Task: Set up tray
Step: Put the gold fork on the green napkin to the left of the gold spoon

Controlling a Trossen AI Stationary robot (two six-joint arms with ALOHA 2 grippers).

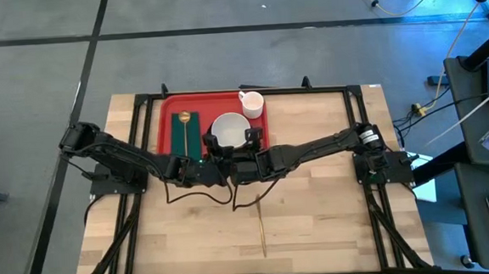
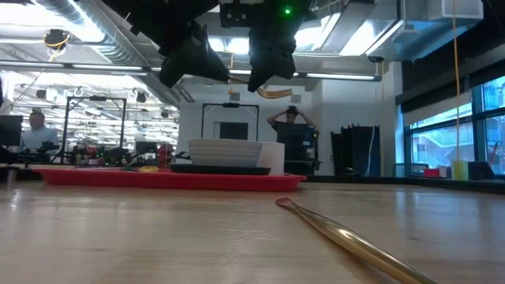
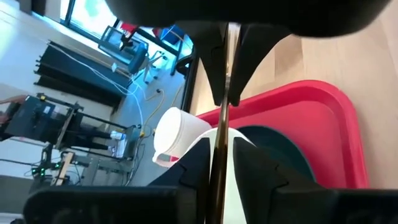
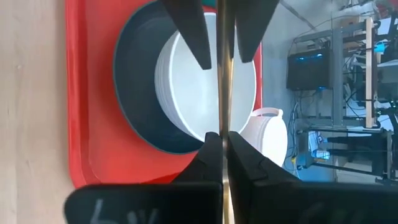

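Note:
The red tray [image 1: 168, 116] lies at the table's far middle. On it are a dark green napkin [image 1: 195, 140] with a gold spoon [image 1: 183, 124], a white bowl [image 1: 229, 128] on a dark plate, and a white mug [image 1: 252, 102]. Both grippers meet above the tray's near edge. My right gripper [image 4: 222, 140] is shut on a thin gold utensil [image 4: 224, 93]. My left gripper [image 3: 219, 146] is open, its fingers close on either side of the same utensil with a narrow gap showing. The utensil's ends are hidden. My right gripper pinches the gold utensil's slim shaft [image 4: 224, 124] between its two fingers [image 4: 208, 155], which lie across the shaft. The utensil is lifted clear above the tray and runs on between my left gripper's fingers [image 4: 193, 37]. Which end of it is held cannot be seen.
A second long gold utensil [image 1: 261, 228] lies on the bare wood near the table's near edge, seen close up in the low view [image 2: 347, 237]. Black frame rails [image 1: 139, 143] run along the table's sides. People show in the room beyond the table.

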